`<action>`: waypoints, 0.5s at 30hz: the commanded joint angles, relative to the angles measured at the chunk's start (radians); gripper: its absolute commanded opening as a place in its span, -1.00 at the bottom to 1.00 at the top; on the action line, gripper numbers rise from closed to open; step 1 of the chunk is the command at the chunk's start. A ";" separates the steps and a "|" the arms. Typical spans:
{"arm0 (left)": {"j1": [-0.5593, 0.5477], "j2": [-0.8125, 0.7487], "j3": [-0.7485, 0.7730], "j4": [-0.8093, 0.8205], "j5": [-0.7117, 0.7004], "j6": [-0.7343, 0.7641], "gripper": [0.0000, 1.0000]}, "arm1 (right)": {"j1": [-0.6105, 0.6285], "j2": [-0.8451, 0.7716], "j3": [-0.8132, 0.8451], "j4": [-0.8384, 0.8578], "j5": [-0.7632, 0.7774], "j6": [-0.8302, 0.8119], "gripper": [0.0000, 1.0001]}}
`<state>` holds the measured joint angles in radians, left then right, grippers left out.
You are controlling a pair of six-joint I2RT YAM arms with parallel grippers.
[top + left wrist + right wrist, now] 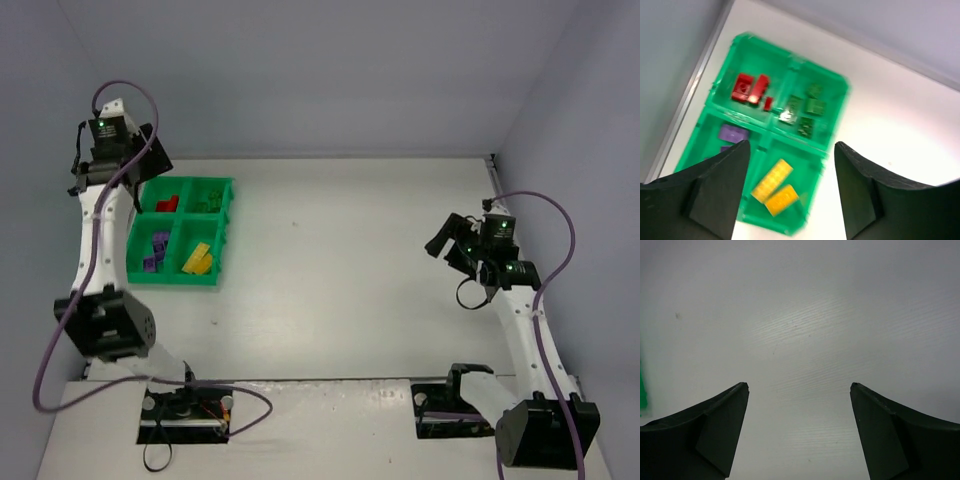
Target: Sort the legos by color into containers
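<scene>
Over at the tray (172, 284), seems fully sorted, though blurry. With left tool (791, 144) and right tool (799, 385) both spread and empty, just draw the left arm back, clear of walls.

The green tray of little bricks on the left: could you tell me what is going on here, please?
Two robot arms are sorting legos by colour into a four-compartment tray. The red bricks, green bricks, purple bricks and yellow bricks each lie in their own compartment. The left gripper hangs open above the tray, holding nothing; the right gripper is open over the table.
</scene>
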<state>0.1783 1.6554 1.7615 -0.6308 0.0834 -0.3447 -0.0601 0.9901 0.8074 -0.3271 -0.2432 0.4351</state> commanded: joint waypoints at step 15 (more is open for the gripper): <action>-0.439 -0.972 -0.474 -0.211 -0.161 0.023 0.47 | 0.178 -0.146 0.277 -0.012 0.235 -0.111 1.00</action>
<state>-0.2279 0.7609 1.3350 -0.8066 0.0204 -0.3416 0.1074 0.9230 1.0538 -0.3771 -0.1127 0.3470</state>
